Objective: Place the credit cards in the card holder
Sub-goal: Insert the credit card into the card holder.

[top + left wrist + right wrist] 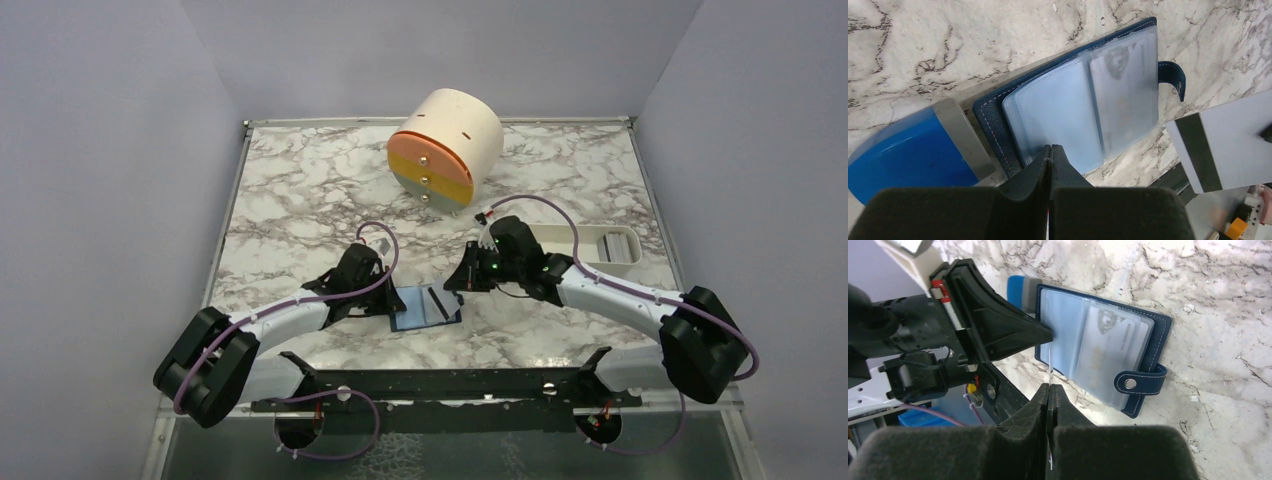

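Marble table [300, 200] has the open card holder [428, 306] lying flat between the two arms, its long side going left to right. The left gripper [1050, 150] has its fingers shut together, tips on the holder's left pocket. The right gripper [1049, 387] pinches one credit card [1233, 140], just beside the holder's snap side. I think the card must go left, into the clear pockets.
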